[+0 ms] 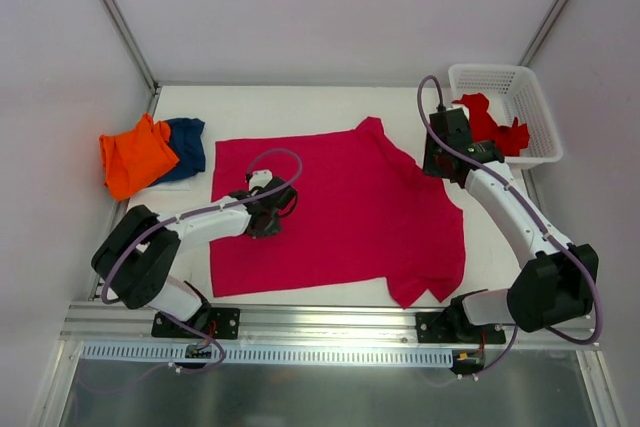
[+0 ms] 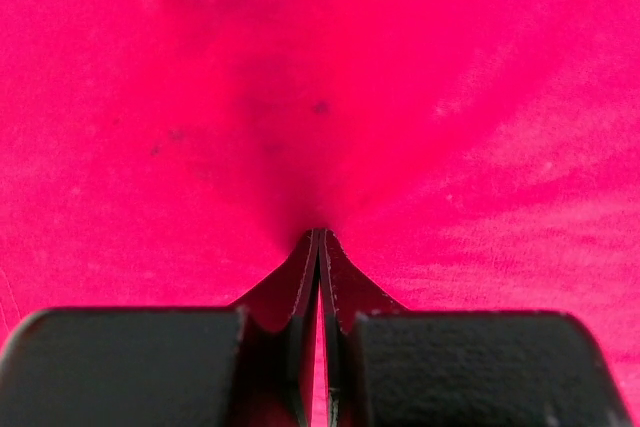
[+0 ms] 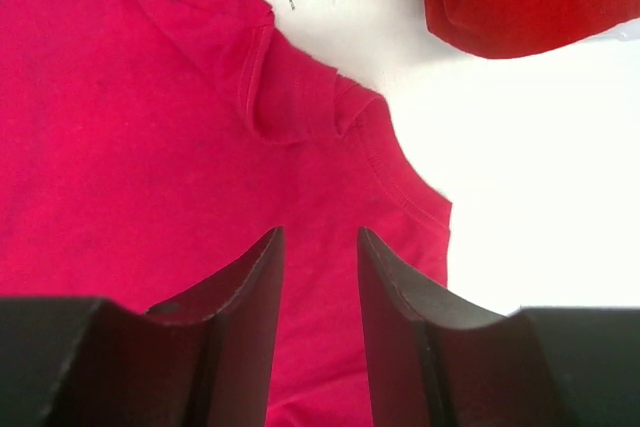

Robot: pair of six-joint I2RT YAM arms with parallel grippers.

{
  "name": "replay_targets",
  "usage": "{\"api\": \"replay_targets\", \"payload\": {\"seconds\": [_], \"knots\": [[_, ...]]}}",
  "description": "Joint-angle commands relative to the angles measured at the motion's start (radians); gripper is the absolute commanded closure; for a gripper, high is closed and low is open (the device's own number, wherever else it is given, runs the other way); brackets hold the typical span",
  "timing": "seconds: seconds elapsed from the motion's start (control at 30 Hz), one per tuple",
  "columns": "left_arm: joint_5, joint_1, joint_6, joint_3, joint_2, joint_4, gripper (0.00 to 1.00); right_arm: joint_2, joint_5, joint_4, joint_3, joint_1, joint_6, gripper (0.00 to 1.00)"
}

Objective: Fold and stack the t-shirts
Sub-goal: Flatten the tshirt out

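Top external view: magenta fabric t-shirt (image 1: 340, 212) spread flat on white table (image 1: 290, 107). Soft, light, floppy, probably bunches easily, so best grabbed at hem or sleeve edges. Currently left tool (image 2: 318, 235) closed, low over shirt fabric mid-body; right tool (image 3: 320, 242) open, above sleeve (image 3: 300, 97).

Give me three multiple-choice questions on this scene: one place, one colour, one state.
1. Where is the red shirt? A) on a shelf B) in the basket C) on the floor
2. What colour shirt lies on the blue shirt? A) orange B) green C) white
3. The left jaws are: A) wide open B) shut on the pink shirt C) shut on nothing
Answers: 1 B, basket walls surround it. 2 A, the orange shirt overlaps it. 3 C, fabric lies flat beneath them.
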Motion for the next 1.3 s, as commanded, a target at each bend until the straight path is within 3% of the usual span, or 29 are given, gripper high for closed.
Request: {"api": "replay_targets", "payload": {"seconds": [0.0,0.13,0.3,0.33,0.37,0.5,0.77,0.9,1.0,1.27], "knots": [[0.003,0.034,-0.034,-0.062,-0.023,-0.164,1.0,-0.029,0.01,-0.008,0.003,0.006,0.008,0.61],[-0.019,0.043,-0.032,-0.063,-0.078,-0.184,1.0,-0.016,0.016,0.011,0.012,0.007,-0.003,0.6],[-0.026,0.045,0.004,0.043,-0.125,-0.191,1.0,0.126,-0.053,0.074,0.108,0.004,-0.033,0.47],[-0.029,0.045,0.029,0.069,-0.126,-0.191,0.95,0.161,-0.065,0.072,0.141,0.004,-0.04,0.42],[-0.048,0.045,0.041,0.1,-0.123,-0.189,0.75,0.198,-0.087,0.075,0.171,0.003,-0.044,0.4],[-0.164,0.051,0.127,0.302,-0.076,-0.191,0.52,0.39,-0.182,0.083,0.357,-0.016,-0.04,0.37],[-0.062,0.169,0.25,0.582,0.262,-0.191,0.59,0.85,-0.404,-0.043,0.892,-0.034,0.008,0.35],[0.033,0.175,0.262,0.651,0.4,-0.192,0.67,0.986,-0.525,-0.057,1.029,-0.034,0.049,0.35],[0.061,0.174,0.256,0.668,0.469,-0.188,0.74,1.053,-0.607,-0.029,1.066,-0.036,0.091,0.34],[0.081,0.175,0.25,0.672,0.509,-0.189,0.78,1.094,-0.676,0.031,1.042,-0.028,0.137,0.35]]}}
